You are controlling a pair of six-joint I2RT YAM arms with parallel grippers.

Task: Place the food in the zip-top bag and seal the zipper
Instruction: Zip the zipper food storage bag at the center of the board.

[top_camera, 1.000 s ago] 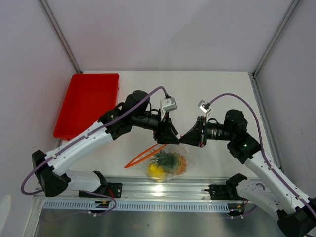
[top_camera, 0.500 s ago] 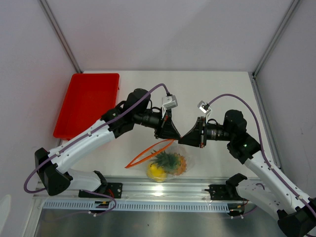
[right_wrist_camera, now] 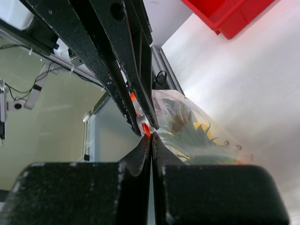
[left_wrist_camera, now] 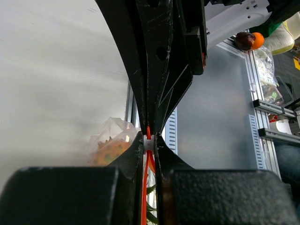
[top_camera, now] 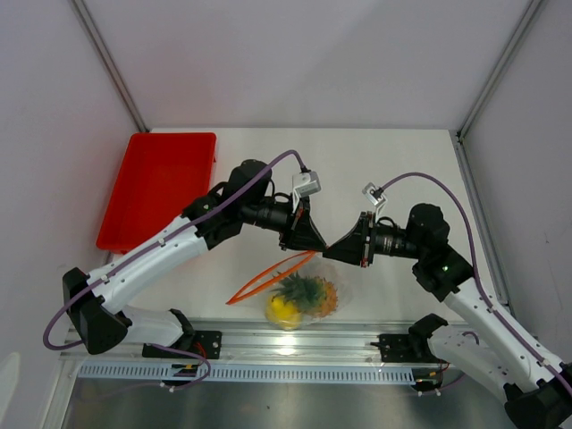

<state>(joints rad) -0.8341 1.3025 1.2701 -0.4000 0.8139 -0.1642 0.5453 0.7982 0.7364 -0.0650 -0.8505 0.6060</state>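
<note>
Clear crinkly zip-top bag (top_camera: 342, 288) holds pineapple (top_camera: 304, 288) and lemon (top_camera: 282, 309); left gripper (left_wrist_camera: 149, 138) and right gripper (right_wrist_camera: 150, 138) pinch the red zipper (top_camera: 268, 279), its right end hidden.

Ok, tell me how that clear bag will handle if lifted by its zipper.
Probably floppy: the bag is thin crinkled film, and its zipper bows. Likely bottom-heavy, sagging, with the pineapple and lemon bunched inside.

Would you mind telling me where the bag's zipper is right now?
In the top view, the zipper slants near centre, just above the pineapple, its far end pinched by the left gripper and right gripper.
</note>
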